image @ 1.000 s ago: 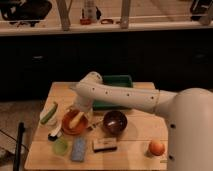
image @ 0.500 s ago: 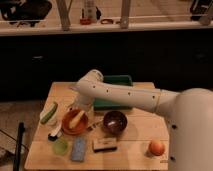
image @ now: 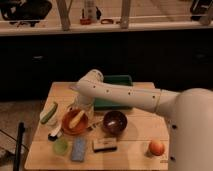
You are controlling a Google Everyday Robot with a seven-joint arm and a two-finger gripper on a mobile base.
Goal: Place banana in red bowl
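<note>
The banana [image: 76, 119] lies slantwise inside the red bowl [image: 67, 128], apparently resting on its floor, so the placing looks done or nearly so. The gripper [image: 83, 108] hangs just above the red bowl's far rim, close over the fruit. Whether it is clenched or released I cannot tell. The arm reaches in from the right of the red bowl, its elbow bent high behind the bowl and its wrist pointing down toward the surface [image: 135, 148].

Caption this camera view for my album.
Robot's tool above shallow orange-red bowl containing small pale-yellow banana, on wooden table.
</note>
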